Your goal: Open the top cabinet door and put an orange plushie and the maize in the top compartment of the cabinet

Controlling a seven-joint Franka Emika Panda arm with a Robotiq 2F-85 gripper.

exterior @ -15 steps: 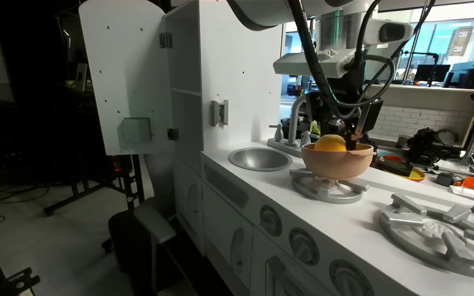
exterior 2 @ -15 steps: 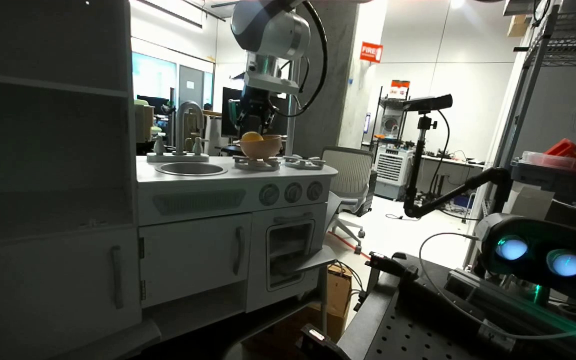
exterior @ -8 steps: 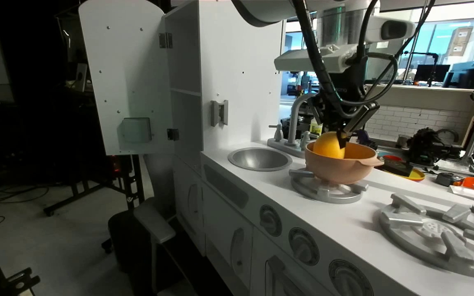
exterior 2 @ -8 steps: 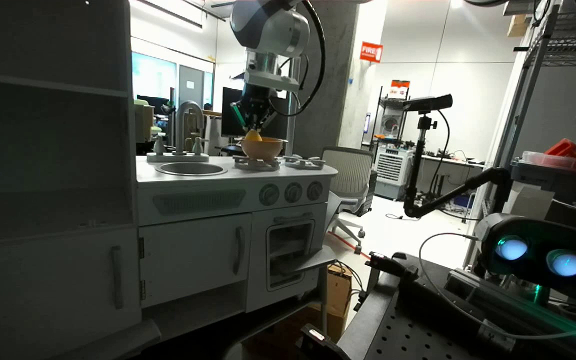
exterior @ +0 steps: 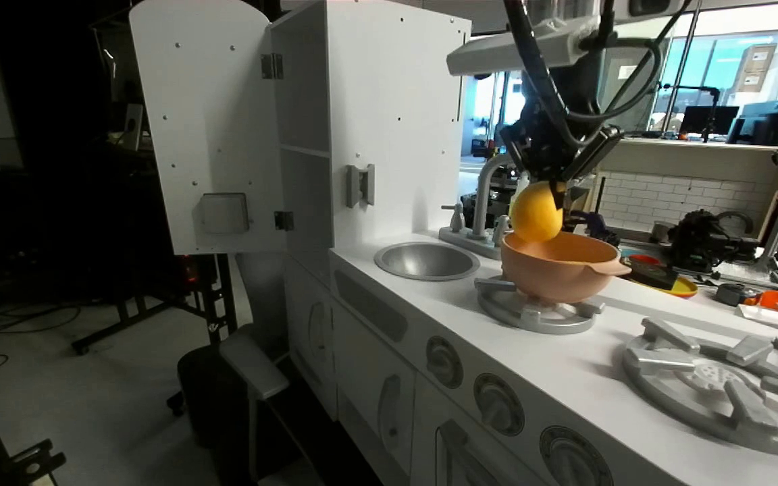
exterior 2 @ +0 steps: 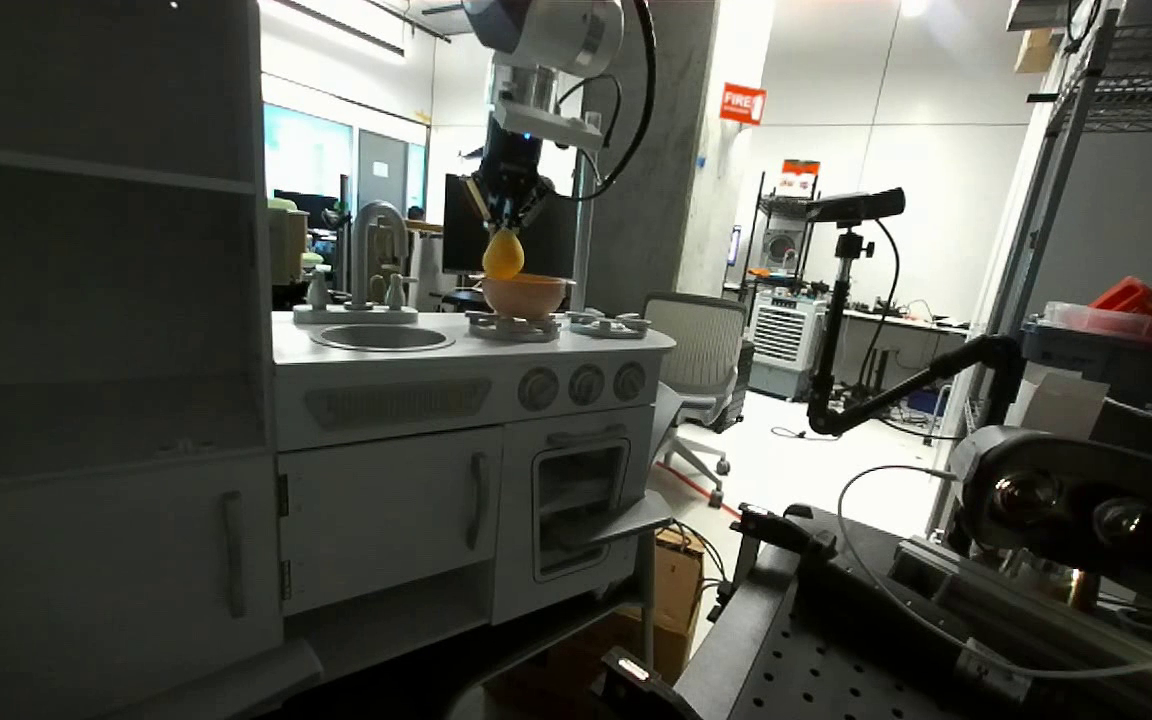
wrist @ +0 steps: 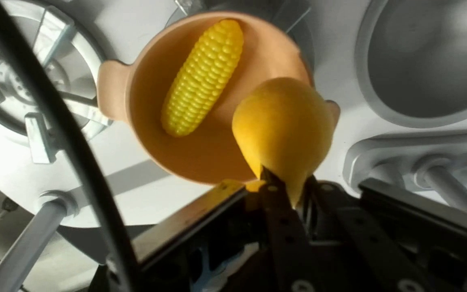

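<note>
Far left, past the left edge of the table [exterior: 453, 304]: top cabinet door [exterior: 227, 115] standing wide, top compartment [exterior: 301, 94] beside it. Sink [exterior: 427, 262] near that edge. Next, in from the front edge, gripper [exterior 2: 505, 230] pinching orange plushie [exterior: 536, 219] by its narrow end, just above bowl [exterior: 558, 278]; I see maize [wrist: 203, 77] inside. Grey burner [exterior: 723, 378] by the right edge.
</note>
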